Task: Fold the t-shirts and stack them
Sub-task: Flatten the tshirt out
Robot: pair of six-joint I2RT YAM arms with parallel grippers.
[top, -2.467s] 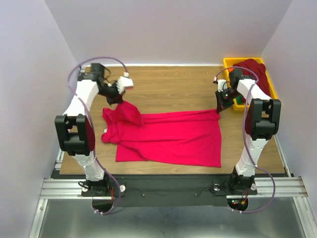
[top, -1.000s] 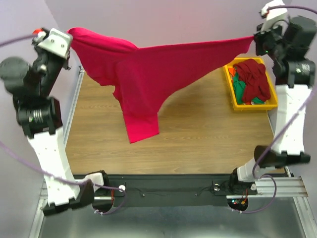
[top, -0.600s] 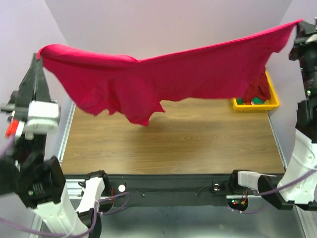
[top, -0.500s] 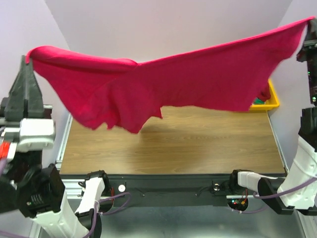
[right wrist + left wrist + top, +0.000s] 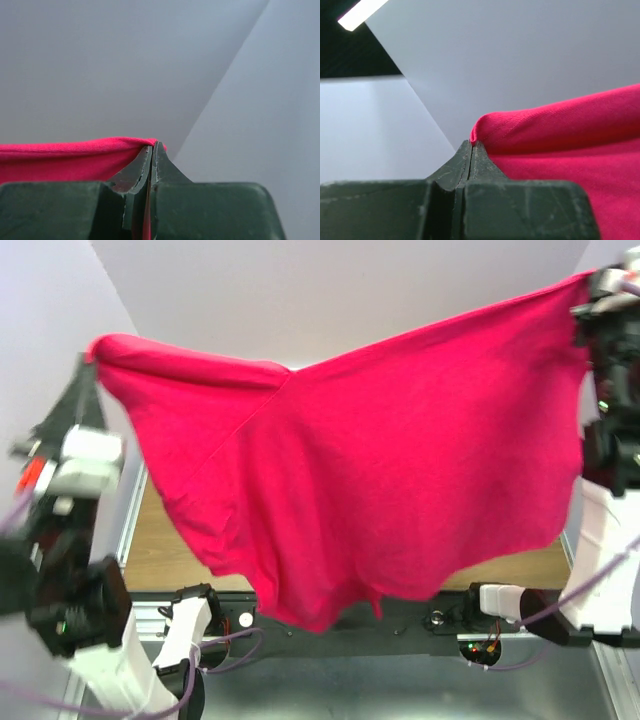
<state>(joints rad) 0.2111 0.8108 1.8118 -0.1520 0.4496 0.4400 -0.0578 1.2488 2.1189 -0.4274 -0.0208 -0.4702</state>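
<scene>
The crimson-pink t-shirt [image 5: 380,470] hangs spread wide in the air between both arms, high above the table, and fills the middle of the top view. My left gripper [image 5: 92,358] is shut on its left corner; in the left wrist view the gripper [image 5: 471,145] pinches a fold of the shirt [image 5: 560,130]. My right gripper [image 5: 590,282] is shut on the right corner; in the right wrist view the gripper [image 5: 152,146] clamps the shirt's edge [image 5: 60,157]. The maroon, green and orange shirts are hidden behind the cloth.
Only strips of the wooden table [image 5: 165,545] show at the left and at the right [image 5: 545,565] under the cloth. The yellow tray is hidden. Grey walls [image 5: 300,300] close in the back and sides.
Both grippers lifted the crimson-pink shirt off the table and raised it high. In the last half second the cloth has swung toward the camera and now hangs lower, covering the tray and most of the table.
</scene>
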